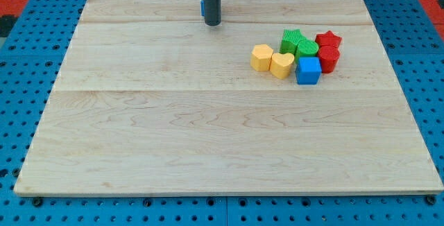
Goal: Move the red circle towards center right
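Approach step: my tip (pixel 212 23) stands near the view's top, well apart from the cluster.

No jaws to report here, just a bare rod touching nothing; a sliver of blue block (pixel 202 6) peeks from behind it. The red circle (pixel 329 59) sits at the cluster's right edge, below the red star (pixel 329 40), just beside the blue cube (pixel 308 70); green blocks (pixel 298 43) and two yellow ones (pixel 272 60) crowd its left. Next, I judge, comes threading in without scattering neighbours. The wooden board (pixel 208 143) rests on blue pegboard (pixel 14 80).
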Controlling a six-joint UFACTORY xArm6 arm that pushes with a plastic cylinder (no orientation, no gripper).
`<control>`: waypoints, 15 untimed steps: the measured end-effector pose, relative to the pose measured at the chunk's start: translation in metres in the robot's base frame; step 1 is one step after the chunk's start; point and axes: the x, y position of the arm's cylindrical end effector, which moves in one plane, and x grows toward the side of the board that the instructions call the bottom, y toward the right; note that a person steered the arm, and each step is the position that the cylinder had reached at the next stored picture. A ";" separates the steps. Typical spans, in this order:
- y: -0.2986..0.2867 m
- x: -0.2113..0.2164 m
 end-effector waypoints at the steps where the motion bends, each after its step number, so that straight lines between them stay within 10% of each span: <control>1: 0.000 0.000; 3: 0.009 -0.003; 6: 0.284 0.013; 7: 0.302 0.085; 13: -0.068 0.120; 15: -0.087 0.147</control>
